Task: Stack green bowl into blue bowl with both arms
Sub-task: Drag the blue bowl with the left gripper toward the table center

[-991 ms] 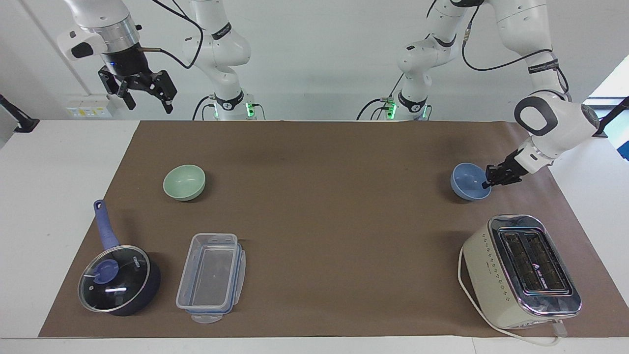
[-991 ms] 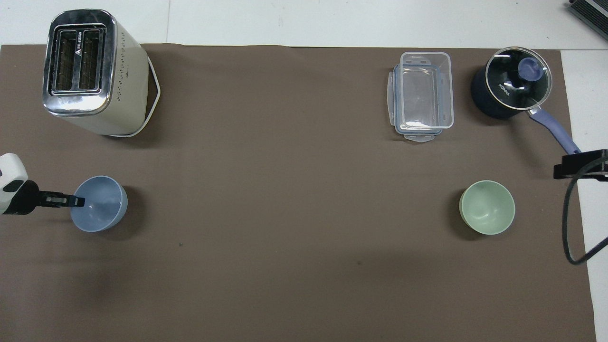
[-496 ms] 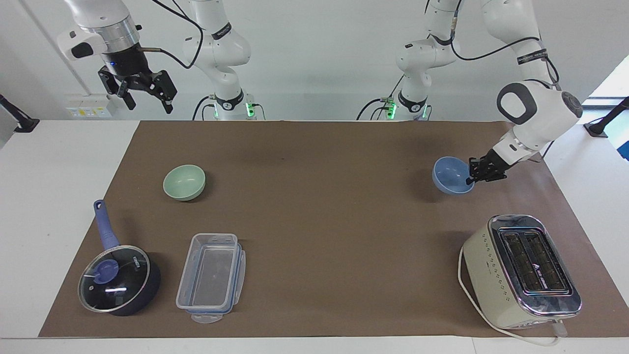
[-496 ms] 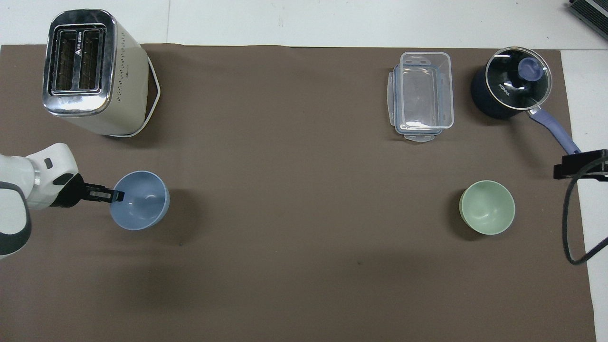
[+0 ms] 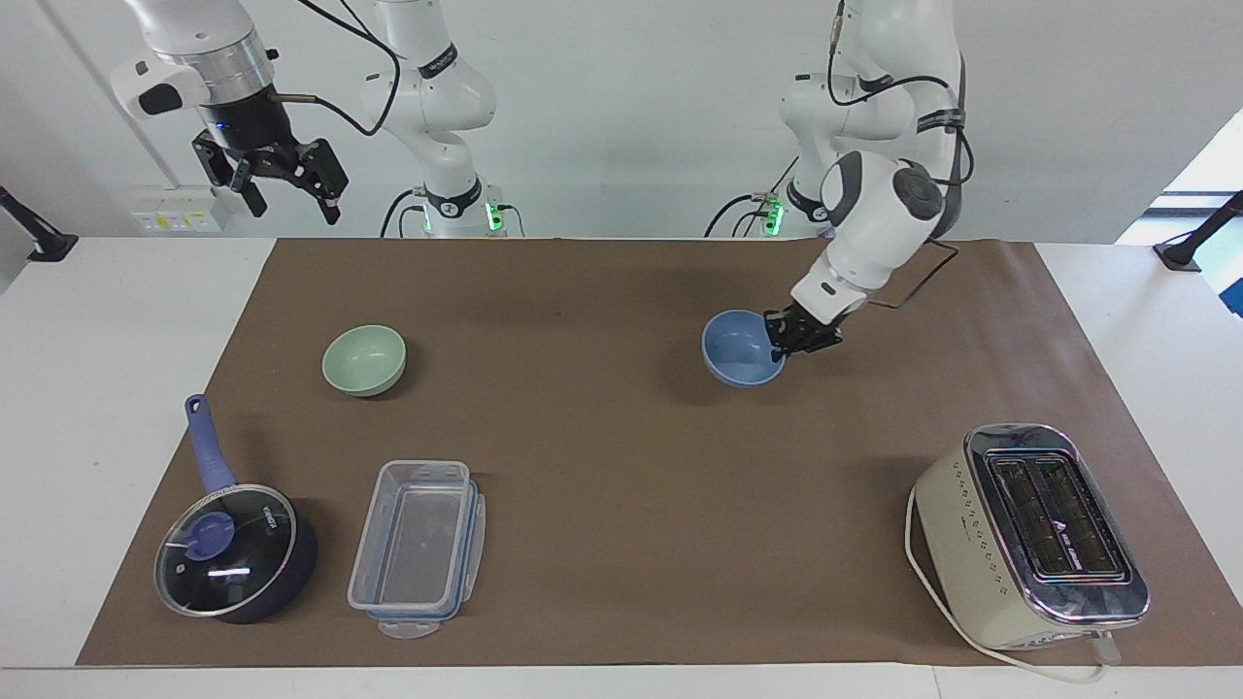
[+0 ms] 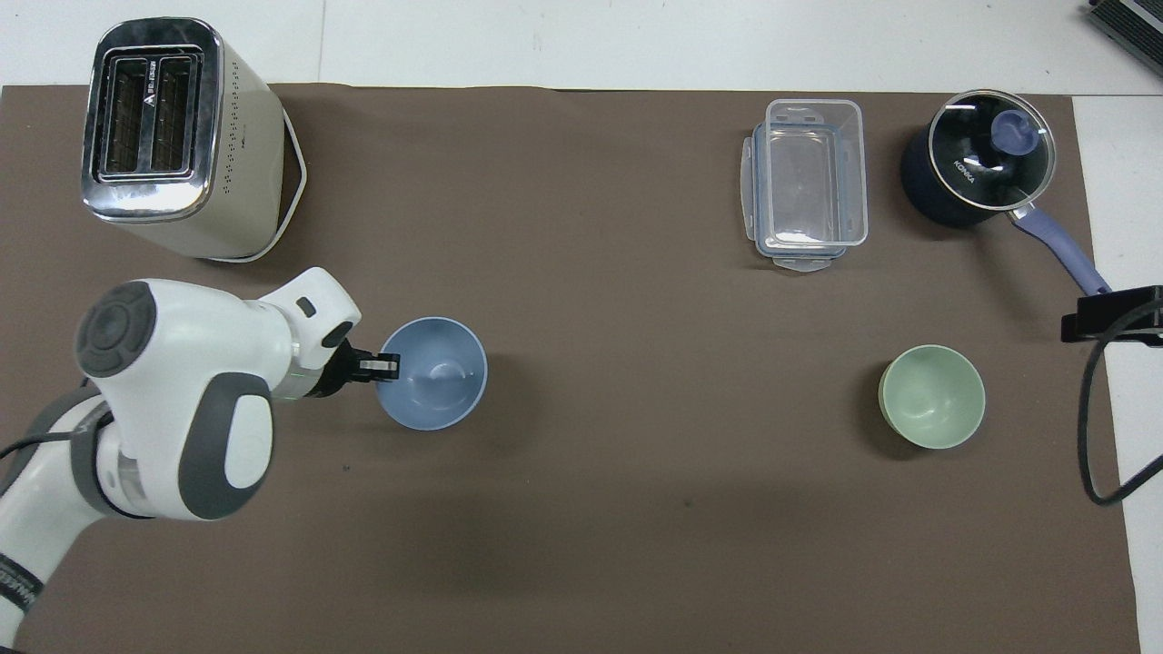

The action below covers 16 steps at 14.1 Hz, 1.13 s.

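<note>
The stacking is not yet done: the bowls are well apart. The left gripper (image 5: 780, 351) pinches the rim of the blue bowl (image 5: 740, 348), held near the mat's (image 5: 621, 544) middle. The green bowl (image 5: 364, 359) sits untouched toward the right arm's end. The right gripper (image 5: 291, 189) waits, jaws wide, above the right arm's end of the table.

I'm seeing a cream and chrome toaster (image 5: 1031, 536) sitting on the brown mat (image 5: 621, 544) at the left arm's end of the table, its white cord (image 5: 927, 592) looping around its base. At the right arm's end, a dark blue saucepan (image 5: 236, 553) is resting under a glass lid (image 6: 992, 149), its handle pointing toward the robots. Just beside it, a clear rectangular plastic container (image 5: 419, 549) is lying lidded on the mat.
</note>
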Motion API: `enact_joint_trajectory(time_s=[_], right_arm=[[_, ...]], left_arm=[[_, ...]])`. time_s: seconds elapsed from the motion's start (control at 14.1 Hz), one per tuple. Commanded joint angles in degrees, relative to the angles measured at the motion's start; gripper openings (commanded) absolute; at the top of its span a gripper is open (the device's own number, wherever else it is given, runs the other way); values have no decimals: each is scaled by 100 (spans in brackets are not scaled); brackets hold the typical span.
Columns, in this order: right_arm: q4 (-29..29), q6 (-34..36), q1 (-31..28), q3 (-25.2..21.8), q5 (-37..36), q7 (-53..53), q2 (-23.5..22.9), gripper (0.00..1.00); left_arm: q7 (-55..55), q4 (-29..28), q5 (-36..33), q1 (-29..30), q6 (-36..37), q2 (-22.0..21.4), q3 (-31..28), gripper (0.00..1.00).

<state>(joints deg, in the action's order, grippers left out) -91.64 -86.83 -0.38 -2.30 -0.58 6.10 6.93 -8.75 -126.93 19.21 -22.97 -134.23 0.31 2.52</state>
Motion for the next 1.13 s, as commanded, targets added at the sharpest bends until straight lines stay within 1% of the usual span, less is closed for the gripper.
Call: enact_joint_trajectory(time_s=[0.0,0.21,0.28,0.35,0.57,0.78,0.85,0.99,1.06], right_arm=[[-90,44,-50,-16,5,-170,81,100],[-90,52,-50,-16,5,-170,81,100],[-90,44,-50,-16,5,-170,81,100],[-90,44,-50,-16,5,-170,81,100],[-90,44,-50,-25,5,-170,81,100],[-90,44,-50,-25,5,-179,81,100],[-90,44,-50,-25,5,-179,81,100],[-90,52,-50,-25,5,-179,81,100],[-90,44,-58,-25,5,-179,81,100]], left_arm=[[-714,2,-14,-672,-419,136,-112,0],[-1215,2,-14,-1155,-384,128,-103,0],[-1286,10,-14,-1252,-462,180,-103,0],[-1365,11,-5,-1445,-646,389,-103,0],[-1734,10,-14,-1526,-797,426,-103,0],[-1797,28,-31,-1596,-797,426,-103,0],[-1806,28,-145,-1587,-797,435,-103,0],[-1815,37,-225,-1614,-806,601,-103,0],[-1815,37,-225,-1614,-806,611,-103,0]])
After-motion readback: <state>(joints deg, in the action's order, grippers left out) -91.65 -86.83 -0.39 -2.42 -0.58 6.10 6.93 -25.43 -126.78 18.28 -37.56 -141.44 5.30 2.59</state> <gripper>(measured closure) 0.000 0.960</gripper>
